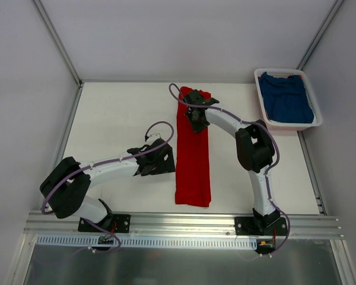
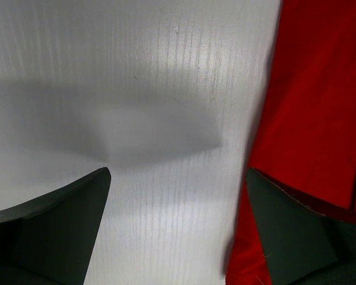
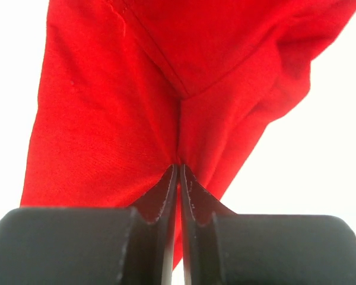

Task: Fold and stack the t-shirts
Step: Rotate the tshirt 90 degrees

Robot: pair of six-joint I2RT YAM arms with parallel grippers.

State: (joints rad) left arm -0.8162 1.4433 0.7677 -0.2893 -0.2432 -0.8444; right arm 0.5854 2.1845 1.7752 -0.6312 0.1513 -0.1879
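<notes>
The red t-shirt [image 1: 193,166] lies folded into a long narrow strip down the middle of the table. My right gripper [image 1: 196,117] is at the strip's far end, shut on a pinch of the red t-shirt [image 3: 136,89], with the cloth bunched at the right gripper [image 3: 179,169] tips. My left gripper [image 1: 165,157] hovers open just left of the strip's middle. In the left wrist view the left gripper [image 2: 177,178] spans bare table, and its right finger [image 2: 291,231] overlaps the edge of the red t-shirt [image 2: 314,107]. The blue t-shirt [image 1: 286,98] lies crumpled in the basket.
The white slatted basket [image 1: 293,126] stands at the back right corner of the table. A metal rail [image 1: 178,222] runs along the near edge by the arm bases. White walls close in the left, back and right sides.
</notes>
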